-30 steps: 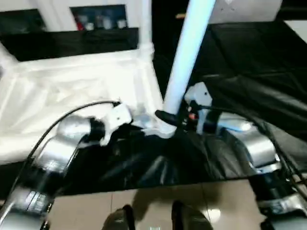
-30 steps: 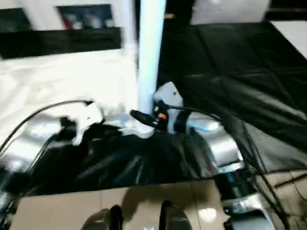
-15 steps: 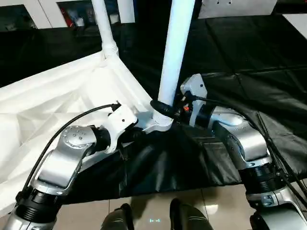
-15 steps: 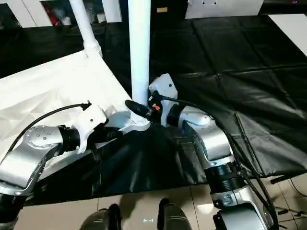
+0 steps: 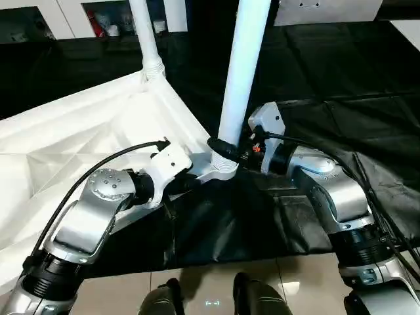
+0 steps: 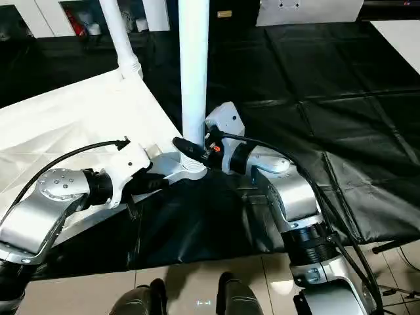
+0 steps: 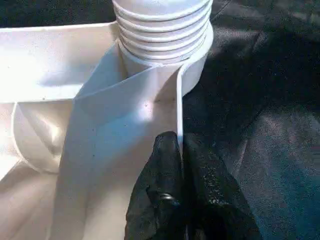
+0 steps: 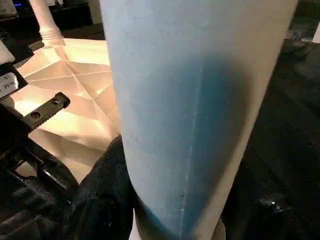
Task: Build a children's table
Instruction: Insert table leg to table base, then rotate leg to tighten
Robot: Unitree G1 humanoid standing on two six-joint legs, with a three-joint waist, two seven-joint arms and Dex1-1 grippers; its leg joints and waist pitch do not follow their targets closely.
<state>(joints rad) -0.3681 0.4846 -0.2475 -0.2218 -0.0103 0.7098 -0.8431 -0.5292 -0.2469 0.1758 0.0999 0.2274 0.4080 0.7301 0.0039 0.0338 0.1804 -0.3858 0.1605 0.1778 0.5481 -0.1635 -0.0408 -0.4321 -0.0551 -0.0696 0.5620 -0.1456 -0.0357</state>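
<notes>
Since a second ago the left forearm has drawn back slightly. The near leg (image 5: 244,72) runs off the top edge, its tip hidden. The left pincer (image 7: 181,165) is clenched on the upturned table top's (image 5: 79,141) thin rim; the right pincer (image 5: 223,149) grasps the leg's base, on a black-covered table.

One upright leg blocks the tabletop's (image 5: 79,138) near corner — black mat (image 5: 341,72) beyond lies open.

near leg (image 5: 244,72) cut off above, tabletop (image 5: 79,138) cropped at left edge
</notes>
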